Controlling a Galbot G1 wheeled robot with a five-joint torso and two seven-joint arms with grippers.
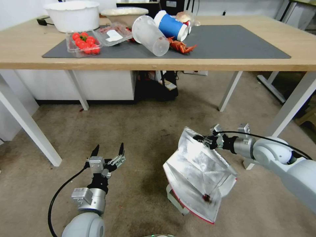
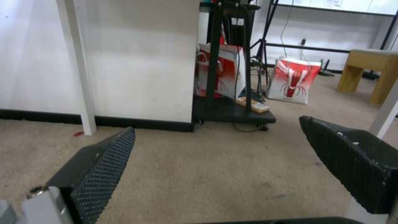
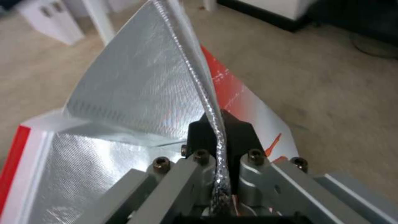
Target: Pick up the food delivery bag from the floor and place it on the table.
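The food delivery bag (image 1: 197, 174) is tilted above the floor at lower centre-right, its silver foil lining facing me and red trim along its lower edge. My right gripper (image 1: 201, 138) is shut on the bag's upper foil rim; in the right wrist view the crimped foil edge (image 3: 207, 102) runs between the black fingers (image 3: 240, 130). My left gripper (image 1: 108, 150) hovers open over bare floor to the bag's left, its ribbed pads (image 2: 104, 168) wide apart and empty. The table (image 1: 19, 49) with its dark grey mat (image 1: 230, 42) stretches across the top.
On the mat's left half sit a tomato tray (image 1: 83, 42), a tipped clear cup (image 1: 150, 35), a blue-and-white cup (image 1: 171, 25), and crayfish (image 1: 181, 46), with two white bowls (image 1: 72, 14) on the table behind the mat. White table legs (image 1: 29, 128) stand left and right. Red-and-white bags (image 2: 293, 80) rest behind the table.
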